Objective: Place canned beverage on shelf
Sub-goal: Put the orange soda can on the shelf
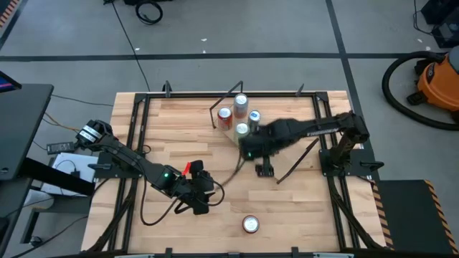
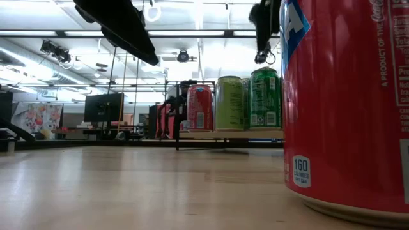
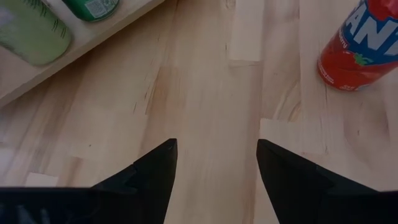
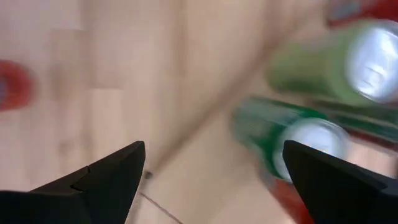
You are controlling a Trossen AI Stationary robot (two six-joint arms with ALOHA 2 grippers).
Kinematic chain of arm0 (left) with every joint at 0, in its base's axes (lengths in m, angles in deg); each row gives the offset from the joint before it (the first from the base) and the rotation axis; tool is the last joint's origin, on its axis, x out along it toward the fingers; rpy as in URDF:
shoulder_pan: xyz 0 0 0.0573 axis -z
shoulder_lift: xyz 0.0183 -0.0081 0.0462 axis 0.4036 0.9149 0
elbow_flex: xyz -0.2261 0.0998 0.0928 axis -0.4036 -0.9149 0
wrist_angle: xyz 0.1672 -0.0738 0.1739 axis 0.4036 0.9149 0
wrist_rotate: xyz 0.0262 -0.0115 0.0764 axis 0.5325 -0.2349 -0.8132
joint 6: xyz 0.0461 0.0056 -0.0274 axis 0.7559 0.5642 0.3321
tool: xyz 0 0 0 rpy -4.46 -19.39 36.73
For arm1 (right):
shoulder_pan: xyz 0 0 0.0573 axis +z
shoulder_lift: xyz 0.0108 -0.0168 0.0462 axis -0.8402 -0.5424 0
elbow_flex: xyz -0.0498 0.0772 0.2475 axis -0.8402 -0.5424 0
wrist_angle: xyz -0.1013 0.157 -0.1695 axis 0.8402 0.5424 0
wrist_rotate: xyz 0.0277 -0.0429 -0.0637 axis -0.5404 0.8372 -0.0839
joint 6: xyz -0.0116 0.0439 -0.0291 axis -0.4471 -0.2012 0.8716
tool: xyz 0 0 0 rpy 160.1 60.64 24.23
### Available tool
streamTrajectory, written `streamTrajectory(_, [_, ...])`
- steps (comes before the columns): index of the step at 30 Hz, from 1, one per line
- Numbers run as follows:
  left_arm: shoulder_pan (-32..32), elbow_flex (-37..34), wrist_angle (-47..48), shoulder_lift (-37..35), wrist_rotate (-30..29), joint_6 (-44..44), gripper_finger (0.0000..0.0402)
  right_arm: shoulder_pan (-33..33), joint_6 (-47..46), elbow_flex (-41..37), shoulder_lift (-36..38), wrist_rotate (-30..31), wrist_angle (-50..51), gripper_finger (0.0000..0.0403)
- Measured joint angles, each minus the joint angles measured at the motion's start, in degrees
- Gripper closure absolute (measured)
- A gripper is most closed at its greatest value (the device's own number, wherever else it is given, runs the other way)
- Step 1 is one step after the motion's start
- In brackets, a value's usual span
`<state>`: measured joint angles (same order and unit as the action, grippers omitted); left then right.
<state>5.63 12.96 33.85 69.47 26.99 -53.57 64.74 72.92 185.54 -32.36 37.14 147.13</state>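
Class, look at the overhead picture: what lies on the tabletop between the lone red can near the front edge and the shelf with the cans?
In the high view, only bare tabletop separates the red can from the shelf; the right gripper hangs above that stretch.

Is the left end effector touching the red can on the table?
Apart. In the left wrist view the left end effector is open with bare wood between its fingers, and the red can stands well off to one side.

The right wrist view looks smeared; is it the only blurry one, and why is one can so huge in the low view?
Right wrist view: green cans streaked by motion blur. Left wrist view: sharp. Low view: red drink can stands closest to the lens, overfilling the frame.
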Motion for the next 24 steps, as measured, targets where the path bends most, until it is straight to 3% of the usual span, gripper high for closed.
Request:
streamTrajectory(13, [1.29, 0.0, -6.23, -0.02, 4.38, -4.81, 0.017, 18.45, -10.04, -0.1, 0.0, 0.01, -15.17, 0.0011])
streamTrajectory(24, [5.87, 0.02, -10.02, -0.02, 3.49, -5.99, 0.017, 26.12, -16.79, -1.19, -6.1, 0.76, -20.95, 0.0016])
